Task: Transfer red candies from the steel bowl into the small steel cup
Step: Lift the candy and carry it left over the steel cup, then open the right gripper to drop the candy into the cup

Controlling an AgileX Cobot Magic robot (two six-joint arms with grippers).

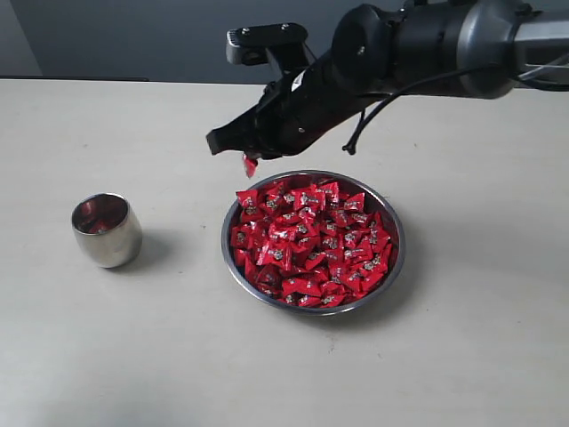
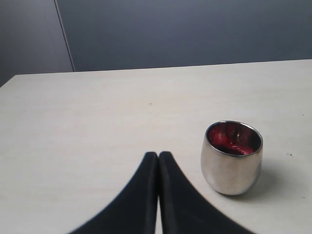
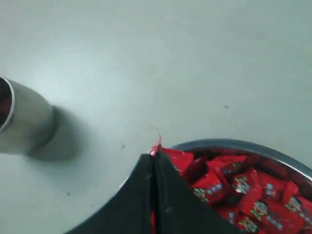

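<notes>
The right tool (image 3: 152, 158) is clenching one red candy (image 1: 250, 165), which is dangling by its wrapper just above the rim of the steel bowl (image 1: 307, 311). The left tool (image 2: 158, 155) is sitting pressed shut on nothing, near the small steel cup (image 1: 107, 231). For a clean carry, the arm is needing a firm pinch, a level trip across the tabletop (image 1: 133, 356) to the cup standing well apart, and a release only once centred over that narrow mouth. Counting: one candy lifted, one bowl heaped with dozens of red candies (image 1: 311, 245), too many to tally, and one cup showing red inside.
</notes>
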